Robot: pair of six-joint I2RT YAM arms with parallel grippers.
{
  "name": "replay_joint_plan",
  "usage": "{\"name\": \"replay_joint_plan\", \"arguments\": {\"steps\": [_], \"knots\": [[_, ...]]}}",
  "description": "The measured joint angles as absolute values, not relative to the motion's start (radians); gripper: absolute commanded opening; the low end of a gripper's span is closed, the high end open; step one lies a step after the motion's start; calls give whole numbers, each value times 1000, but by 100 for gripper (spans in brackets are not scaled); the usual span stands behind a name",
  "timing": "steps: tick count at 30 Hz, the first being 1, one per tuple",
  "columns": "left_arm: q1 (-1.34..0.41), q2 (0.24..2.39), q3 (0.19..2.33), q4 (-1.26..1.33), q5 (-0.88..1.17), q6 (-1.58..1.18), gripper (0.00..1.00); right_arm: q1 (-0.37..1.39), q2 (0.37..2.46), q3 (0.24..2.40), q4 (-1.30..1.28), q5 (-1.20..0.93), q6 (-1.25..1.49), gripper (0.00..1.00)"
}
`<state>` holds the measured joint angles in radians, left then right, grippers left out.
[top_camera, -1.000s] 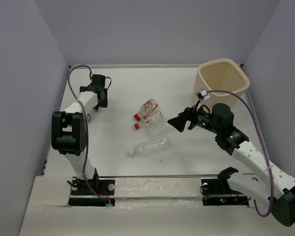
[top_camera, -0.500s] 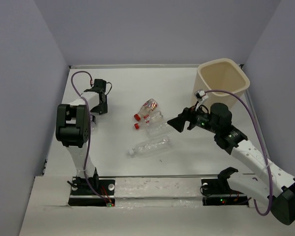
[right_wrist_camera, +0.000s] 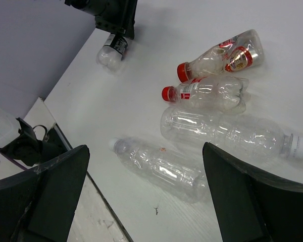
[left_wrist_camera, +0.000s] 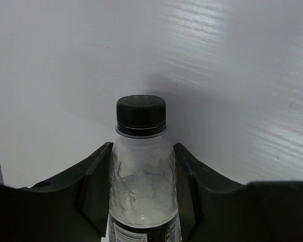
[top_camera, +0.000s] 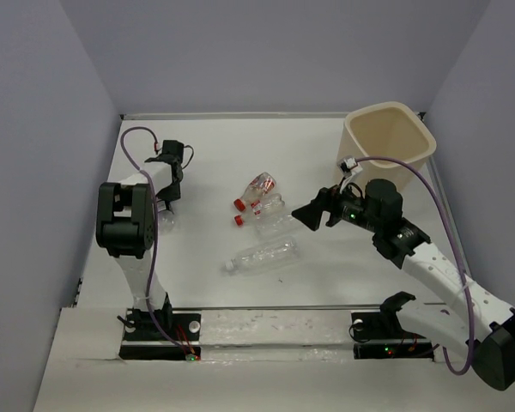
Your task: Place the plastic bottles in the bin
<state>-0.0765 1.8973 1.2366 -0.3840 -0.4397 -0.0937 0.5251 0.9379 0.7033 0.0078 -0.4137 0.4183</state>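
Beige bin (top_camera: 389,106) stands far right on the white table (top_camera: 215,163). Four clear bottles (top_camera: 263,255) lie mid-table, left of the bin: 2 long, 2 small w/ red caps. L gripper (left_wrist_camera: 142,151) hugs a black-cap bottle (left_wrist_camera: 141,189), far left. R gripper (top_camera: 309,215) hangs by the four, fingers wide apart.
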Motion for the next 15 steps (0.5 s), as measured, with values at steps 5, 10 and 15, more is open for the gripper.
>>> {"name": "replay_joint_plan", "arguments": {"steps": [5, 10, 15], "knots": [[-73, 1864, 1237, -398, -353, -117, 0, 525, 949, 703, 8, -414, 414, 98], [-83, 1718, 1239, -388, -205, -151, 0, 525, 957, 703, 7, -422, 413, 98], [-221, 1549, 1341, -319, -61, -220, 0, 525, 902, 704, -8, -413, 419, 88]]}}
